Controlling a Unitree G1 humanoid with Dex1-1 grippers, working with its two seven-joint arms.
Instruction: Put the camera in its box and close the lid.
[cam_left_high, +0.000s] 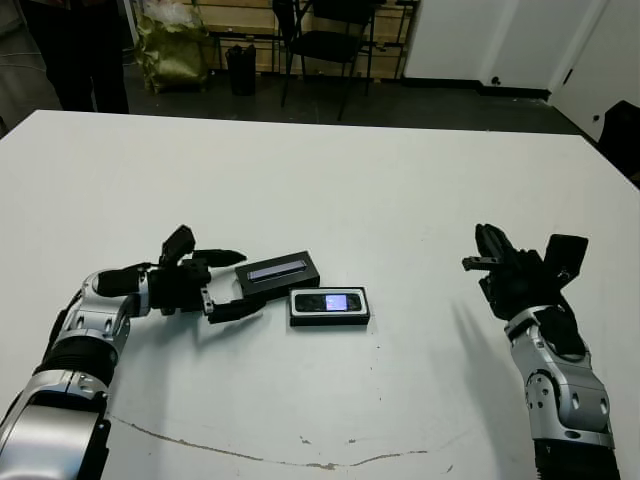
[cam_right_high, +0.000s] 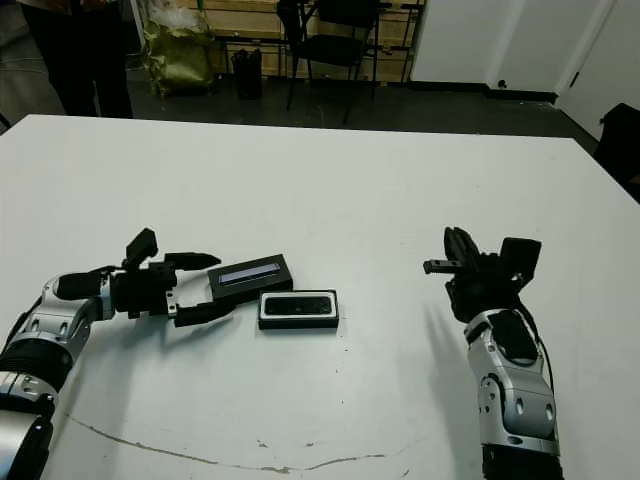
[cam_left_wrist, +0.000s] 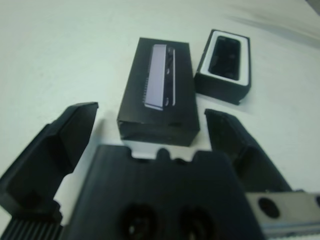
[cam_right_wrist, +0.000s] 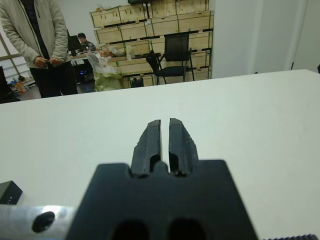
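Observation:
The camera (cam_left_high: 331, 302), black with a small bluish screen, lies inside the white-lined box (cam_left_high: 296, 307) near the table's middle. Just behind and left of the box, the lid (cam_left_high: 280, 270) rests flat on the table, its pale strip facing up, separate from the box. My left gripper (cam_left_high: 250, 280) is open, and the lid's near end (cam_left_wrist: 157, 90) sits between its two fingers (cam_left_wrist: 55, 145) without either visibly touching it. My right gripper (cam_left_high: 488, 240) is raised over the right side of the table, far from the box. It is shut, with nothing between its fingers (cam_right_wrist: 150, 137).
A thin cracked line (cam_left_high: 300, 462) runs across the table near the front edge. Beyond the far edge are a black chair (cam_left_high: 335, 40), a yellow-green bag (cam_left_high: 170, 45) and a standing person (cam_right_wrist: 37, 45).

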